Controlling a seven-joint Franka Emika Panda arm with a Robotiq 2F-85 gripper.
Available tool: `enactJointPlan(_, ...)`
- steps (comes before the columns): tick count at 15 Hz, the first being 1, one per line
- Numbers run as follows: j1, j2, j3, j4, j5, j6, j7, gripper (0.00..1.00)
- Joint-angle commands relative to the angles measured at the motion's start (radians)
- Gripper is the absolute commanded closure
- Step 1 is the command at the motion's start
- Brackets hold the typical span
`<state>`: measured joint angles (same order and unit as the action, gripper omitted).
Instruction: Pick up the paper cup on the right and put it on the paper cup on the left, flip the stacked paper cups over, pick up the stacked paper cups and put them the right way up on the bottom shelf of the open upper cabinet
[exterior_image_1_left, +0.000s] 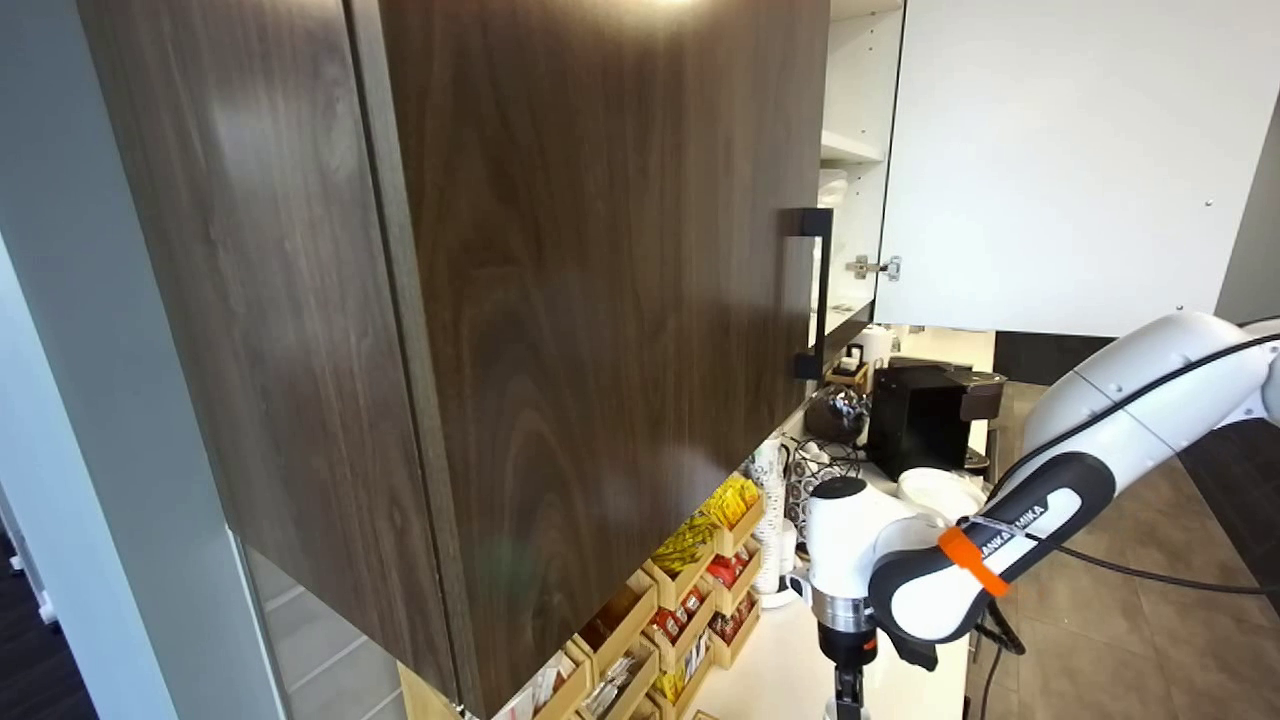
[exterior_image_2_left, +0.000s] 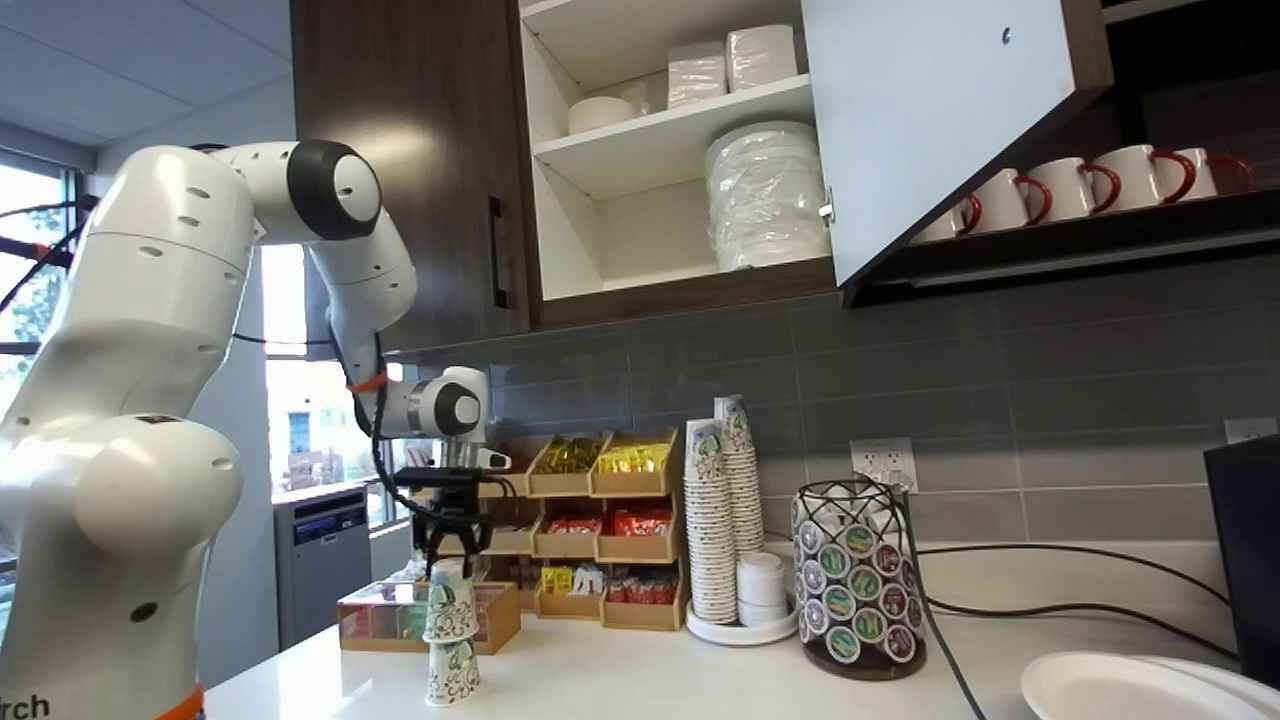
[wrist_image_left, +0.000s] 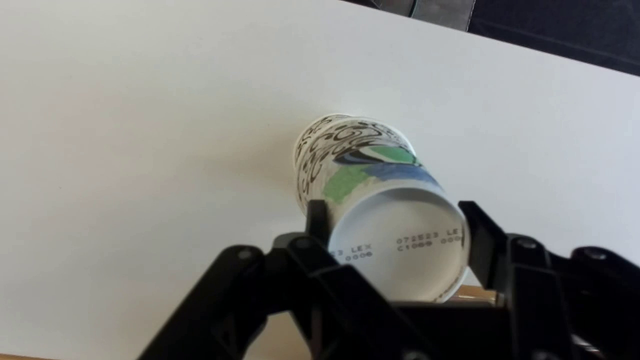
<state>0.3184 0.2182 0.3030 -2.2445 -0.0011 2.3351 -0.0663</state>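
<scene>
Two white paper cups with dark swirl print stand in a stack, both bottom-up, on the white counter (exterior_image_2_left: 600, 680). The upper cup (exterior_image_2_left: 450, 605) sits over the lower cup (exterior_image_2_left: 453, 675); how far the lower one reaches inside is hidden. My gripper (exterior_image_2_left: 450, 568) points down with its fingers on both sides of the upper cup's base. In the wrist view the gripper (wrist_image_left: 395, 220) touches the upper cup (wrist_image_left: 400, 240); the lower cup (wrist_image_left: 307, 135) peeks out behind. In an exterior view the gripper (exterior_image_1_left: 848, 690) is at the bottom edge. The open upper cabinet (exterior_image_2_left: 650, 235) is above.
Wrapped plates (exterior_image_2_left: 765, 200) stand on the cabinet's bottom shelf, right side. The white-faced door (exterior_image_2_left: 930, 120) stands open. Behind the cups are a clear-lidded box (exterior_image_2_left: 385, 620), condiment bins (exterior_image_2_left: 600, 545), tall cup stacks (exterior_image_2_left: 710, 540) and a pod holder (exterior_image_2_left: 858, 590). A brown door (exterior_image_1_left: 600, 300) fills an exterior view.
</scene>
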Motion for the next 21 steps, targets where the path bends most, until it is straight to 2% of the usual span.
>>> enactJointPlan(1,-0.007,0.047,-0.006,0.022,-0.003,0.018,-0.005,0.59)
enactJointPlan(2,-0.010,0.056,-0.007,0.023,0.000,0.026,-0.009,0.09)
enactJointPlan(3,-0.013,0.065,-0.006,0.026,0.009,0.029,-0.012,0.08)
enactJointPlan(5,-0.018,0.092,-0.002,0.031,0.025,0.047,-0.024,0.00)
enactJointPlan(13,-0.034,0.231,0.011,0.048,0.063,0.106,-0.065,0.00)
enactJointPlan(15,-0.037,0.257,0.010,0.055,0.062,0.113,-0.068,0.27)
enactJointPlan(17,-0.040,0.266,0.007,0.060,0.059,0.119,-0.060,0.44)
enactJointPlan(19,-0.038,0.254,-0.006,0.058,0.047,0.120,-0.039,0.55)
enactJointPlan(21,-0.033,0.238,-0.021,0.052,0.032,0.121,-0.016,0.57)
